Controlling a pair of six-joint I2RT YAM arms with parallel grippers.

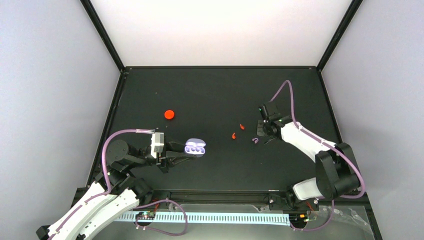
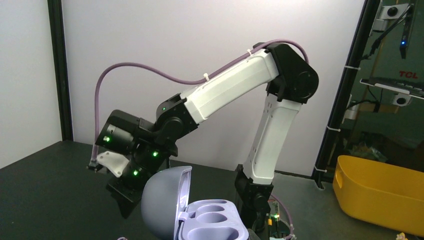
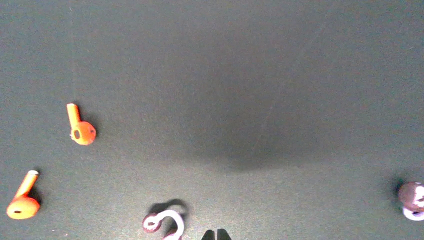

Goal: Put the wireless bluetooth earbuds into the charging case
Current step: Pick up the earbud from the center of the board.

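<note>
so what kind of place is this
Probably a robotics lab cell: a black table walled by white panels, left arm and right arm bolted at its near edge, a yellow bin outside.

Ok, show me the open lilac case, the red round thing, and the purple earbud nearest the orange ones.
open lilac case (image 1: 195,148), top view, its tray of wells
red round thing (image 1: 169,114), top view, its middle
purple earbud (image 3: 151,223), right wrist view, its dark bud end

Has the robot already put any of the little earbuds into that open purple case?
No: in the left wrist view both wells of the purple case are empty.
</note>
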